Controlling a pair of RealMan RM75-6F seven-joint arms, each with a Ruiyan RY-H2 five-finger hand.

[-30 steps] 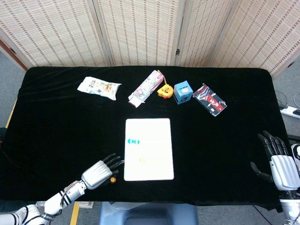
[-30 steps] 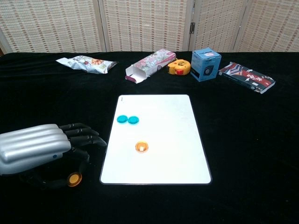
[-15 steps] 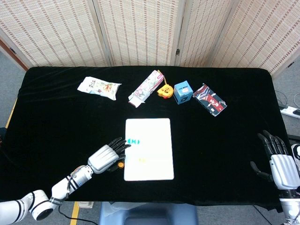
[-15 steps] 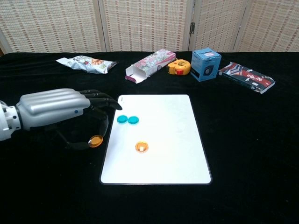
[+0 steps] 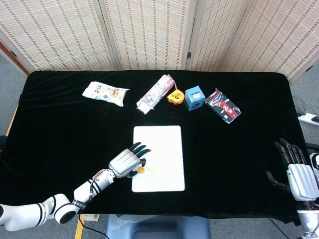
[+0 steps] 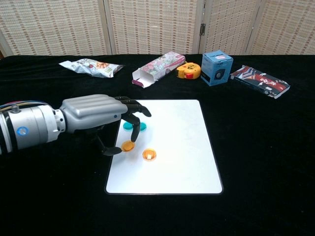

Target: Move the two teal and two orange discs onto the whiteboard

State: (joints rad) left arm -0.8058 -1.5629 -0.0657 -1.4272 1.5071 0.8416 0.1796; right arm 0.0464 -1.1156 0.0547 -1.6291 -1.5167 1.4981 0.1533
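My left hand (image 6: 98, 117) (image 5: 126, 162) hovers over the left edge of the whiteboard (image 6: 177, 147) (image 5: 164, 154), pinching an orange disc (image 6: 128, 146) (image 5: 140, 170) between thumb and a finger. A second orange disc (image 6: 149, 155) (image 5: 151, 171) lies on the board just right of it. Two teal discs (image 6: 138, 126) sit side by side on the board, partly hidden behind my left fingers. My right hand (image 5: 295, 167) hovers above the table's right edge, fingers spread, holding nothing; the chest view does not show it.
Along the far side lie a snack bag (image 6: 91, 68), a pink carton (image 6: 155, 69), a yellow tape measure (image 6: 189, 71), a blue box (image 6: 216, 68) and a dark patterned packet (image 6: 261, 81). Black cloth covers the table (image 5: 60, 134).
My left hand lifted the orange disc from the cloth near the front left and carried it rightward and away from me, over the whiteboard's left edge. The right hand stayed still.
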